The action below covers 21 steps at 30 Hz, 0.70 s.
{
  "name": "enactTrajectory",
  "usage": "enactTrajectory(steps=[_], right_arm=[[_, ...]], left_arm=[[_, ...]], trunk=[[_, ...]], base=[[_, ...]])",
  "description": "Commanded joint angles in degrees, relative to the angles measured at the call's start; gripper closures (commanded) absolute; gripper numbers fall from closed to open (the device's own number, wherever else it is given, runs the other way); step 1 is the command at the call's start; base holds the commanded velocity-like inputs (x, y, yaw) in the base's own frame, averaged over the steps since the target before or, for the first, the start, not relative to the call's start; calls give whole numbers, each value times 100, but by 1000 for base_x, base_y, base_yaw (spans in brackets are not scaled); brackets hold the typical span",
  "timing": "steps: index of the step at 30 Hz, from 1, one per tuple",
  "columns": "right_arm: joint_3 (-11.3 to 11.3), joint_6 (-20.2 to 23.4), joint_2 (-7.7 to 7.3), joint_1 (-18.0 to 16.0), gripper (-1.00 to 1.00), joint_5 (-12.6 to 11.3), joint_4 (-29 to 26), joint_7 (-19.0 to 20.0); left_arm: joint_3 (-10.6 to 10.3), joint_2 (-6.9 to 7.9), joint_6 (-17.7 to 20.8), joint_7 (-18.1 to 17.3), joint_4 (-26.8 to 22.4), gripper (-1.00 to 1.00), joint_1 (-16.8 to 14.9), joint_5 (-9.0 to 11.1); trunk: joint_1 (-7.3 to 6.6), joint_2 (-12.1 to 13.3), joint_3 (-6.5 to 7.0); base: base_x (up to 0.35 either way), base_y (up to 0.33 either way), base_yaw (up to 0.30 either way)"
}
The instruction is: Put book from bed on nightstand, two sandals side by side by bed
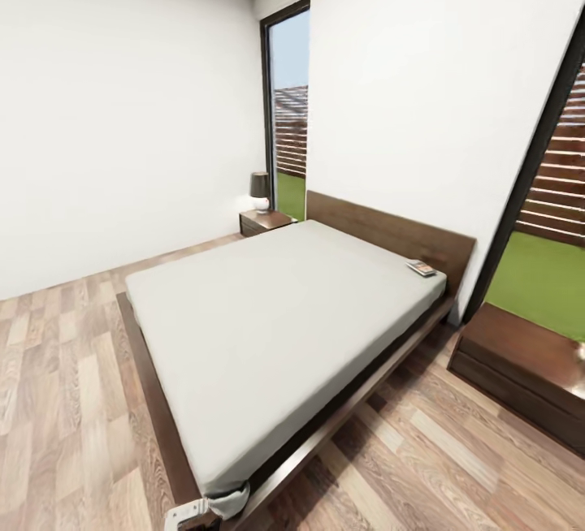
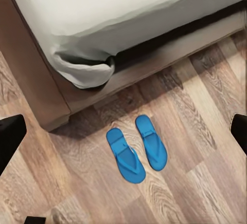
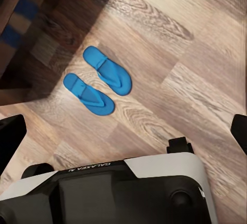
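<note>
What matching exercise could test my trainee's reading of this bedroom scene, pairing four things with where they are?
Things:
1. book
2. two sandals
3. lamp
4. near nightstand

Places:
A. on the wood floor by the bed's corner
B. on the far nightstand
C. on the mattress near the headboard
D. below the window at the head view's right edge

Pairs: 1-C, 2-A, 3-B, 4-D

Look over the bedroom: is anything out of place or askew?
The book lies on the mattress of the bed near the headboard, not on a nightstand. The mattress cover is rumpled at the foot corner. The two sandals lie neatly side by side.
</note>
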Motion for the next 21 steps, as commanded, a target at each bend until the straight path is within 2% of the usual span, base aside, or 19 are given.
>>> enactTrajectory(steps=[1, 7, 14, 21], right_arm=[[48, -17, 3, -12, -100, -61, 25, 41], [48, -17, 3, -12, -100, -61, 25, 42], [48, -17, 3, -12, -100, -61, 25, 43], [48, -17, 3, -12, -100, -61, 25, 44]], left_arm=[[44, -2, -11, -32, 0, -100, -4, -18], [43, -2, -3, -32, 0, -100, -4, -19], [44, -56, -2, -32, 0, -100, -4, -23], [44, -71, -2, -32, 0, -100, -4, -23]], trunk=[[4, -13, -13], [4, -13, -13], [4, -13, -13], [4, -13, -13]], base=[[0, 0, -300], [0, -3, -300], [0, -125, -300], [0, -26, -300]])
